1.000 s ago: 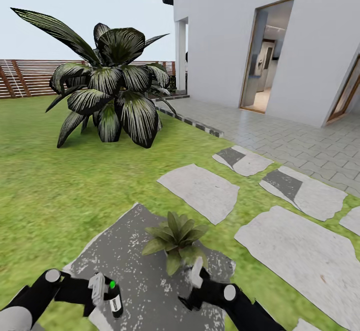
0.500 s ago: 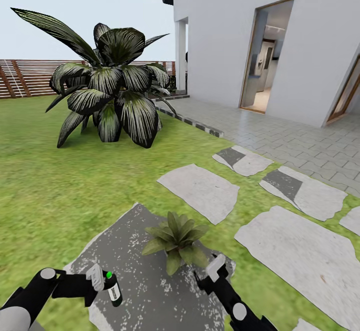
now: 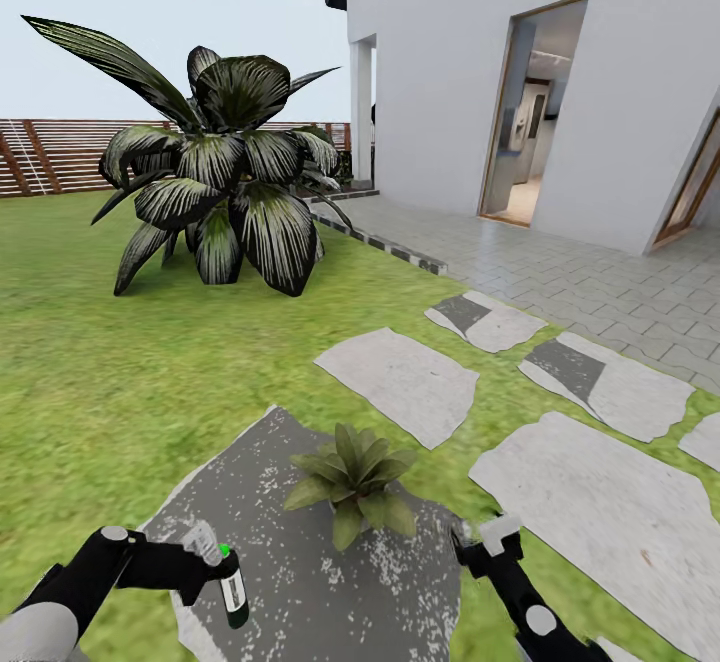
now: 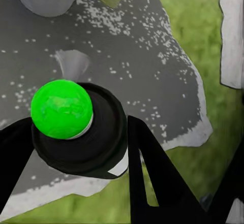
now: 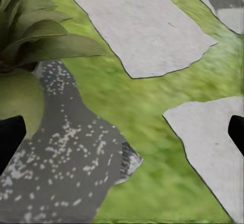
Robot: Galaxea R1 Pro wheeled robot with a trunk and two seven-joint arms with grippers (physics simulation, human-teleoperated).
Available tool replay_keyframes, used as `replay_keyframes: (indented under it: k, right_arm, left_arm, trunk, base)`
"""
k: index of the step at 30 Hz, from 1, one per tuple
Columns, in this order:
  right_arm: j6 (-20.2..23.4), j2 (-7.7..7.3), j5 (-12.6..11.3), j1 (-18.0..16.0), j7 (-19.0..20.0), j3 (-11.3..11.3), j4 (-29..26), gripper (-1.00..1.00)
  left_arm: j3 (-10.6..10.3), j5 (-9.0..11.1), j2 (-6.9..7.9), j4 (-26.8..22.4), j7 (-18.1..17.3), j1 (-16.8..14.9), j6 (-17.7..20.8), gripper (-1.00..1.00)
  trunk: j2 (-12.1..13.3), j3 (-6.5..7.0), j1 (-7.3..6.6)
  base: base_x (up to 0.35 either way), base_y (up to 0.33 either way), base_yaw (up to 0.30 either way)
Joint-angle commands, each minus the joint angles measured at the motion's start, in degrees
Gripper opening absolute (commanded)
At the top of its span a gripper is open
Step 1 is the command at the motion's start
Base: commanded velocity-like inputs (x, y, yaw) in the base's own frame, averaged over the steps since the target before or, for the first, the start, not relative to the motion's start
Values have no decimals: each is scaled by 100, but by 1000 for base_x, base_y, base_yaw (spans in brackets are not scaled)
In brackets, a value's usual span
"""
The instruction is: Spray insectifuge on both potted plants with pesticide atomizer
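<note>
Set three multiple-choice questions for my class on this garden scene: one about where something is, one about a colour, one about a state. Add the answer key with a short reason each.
1. Where does the small potted plant sit?
A. On the dark speckled stone slab
B. On the paved patio by the doorway
C. Against the wooden fence

2. What colour is the dot on top of the pesticide atomizer?
A. Red
B. Green
C. Blue

3. What is the state of the left gripper?
A. Open and empty
B. Shut on the pesticide atomizer
C. Shut on a leaf

Key:
1 A, the rosette stands on the dark slab in the head view.
2 B, the left wrist view shows a bright green ball on the bottle's black cap.
3 B, the black jaws sit close on both sides of the bottle, which hangs upright above the slab.
</note>
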Motion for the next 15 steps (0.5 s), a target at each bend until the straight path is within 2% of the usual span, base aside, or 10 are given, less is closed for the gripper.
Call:
replay_keyframes:
  k: [1,2,3,4,5,7,10,11,13,15]
  right_arm:
    - [-14,-56,50,30,-46,2,33,100]
    - [-24,-151,44,80,-51,-184,221,100]
    - [-25,-165,43,86,-52,-257,270,100]
    - [-23,-185,45,96,-51,-432,355,100]
    - [-21,-206,54,107,-45,-812,442,100]
    - [-20,-219,60,110,-40,-1026,471,100]
    - [-24,-252,62,113,-40,-1196,486,100]
    - [-26,-308,58,113,-43,-1236,499,100]
    - [-27,-328,55,113,-44,-1251,525,100]
    - [-28,-329,46,117,-48,-1267,675,100]
  left_arm:
    - [38,-61,-37,-16,-34,-10,170,-100]
    - [23,-77,-98,-172,-28,-32,551,-100]
    - [20,-81,-108,-232,-27,-39,646,-100]
    - [13,-85,-125,-368,-29,-52,832,-100]
    - [1,-90,-165,-668,-36,-64,1215,-100]
    - [-30,-95,-204,-891,-38,-64,1509,-100]
    - [-221,-94,-257,-1254,-46,-68,2002,-100]
    - [-421,-94,-297,-1461,-51,-88,2295,-100]
    - [-613,-94,-333,-1610,-57,-115,2535,-100]
    - [-961,-91,-384,-1868,-68,-208,3022,-100]
  trunk:
    - [-2,-5,-1]
    - [-2,-5,-1]
    - [-2,-5,-1]
    - [-2,-5,-1]
    - [-2,-5,-1]
    - [-2,-5,-1]
    - [-2,-5,-1]
    - [-2,-5,-1]
    - [-2,-5,-1]
    - [-2,-5,-1]
  base:
    - [0,0,0]
    - [0,0,0]
    - [0,0,0]
    - [0,0,0]
    - [0,0,0]
    - [0,0,0]
    - [0,0,0]
    - [0,0,0]
    - [0,0,0]
    - [0,0,0]
